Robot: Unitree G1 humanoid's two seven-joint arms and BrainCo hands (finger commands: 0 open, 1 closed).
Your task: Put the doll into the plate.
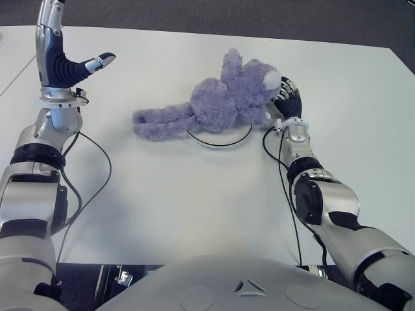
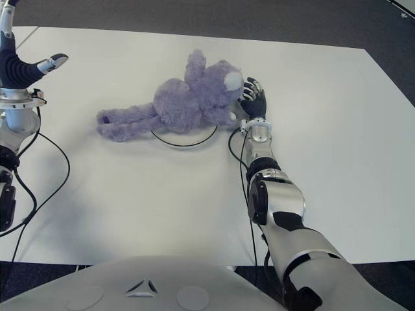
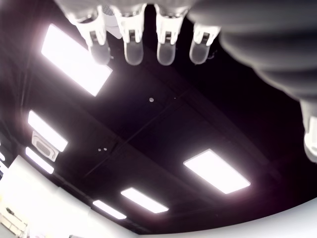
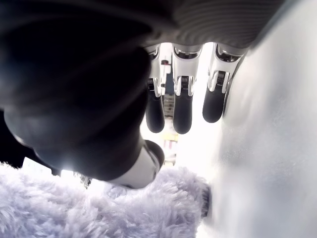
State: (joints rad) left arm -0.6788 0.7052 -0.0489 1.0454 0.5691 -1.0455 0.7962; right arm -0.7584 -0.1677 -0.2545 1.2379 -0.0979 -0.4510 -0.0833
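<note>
A purple plush doll (image 1: 220, 103) lies on its side across the white plate (image 1: 217, 144), of which only a dark arc of rim shows under its body. Its legs trail off the plate to the left and its head points right. My right hand (image 1: 286, 98) is at the doll's head, right against the fur. In the right wrist view its fingers (image 4: 182, 109) hang straight and hold nothing, with the doll's fur (image 4: 99, 213) just beside the thumb. My left hand (image 1: 65, 61) is raised at the far left, open, well apart from the doll.
The white table (image 1: 194, 207) stretches around the plate, with its far edge behind the doll and its right edge beyond my right arm. A black cable (image 1: 97, 175) hangs from my left forearm over the table. The left wrist view shows only ceiling lights past the fingers (image 3: 133, 49).
</note>
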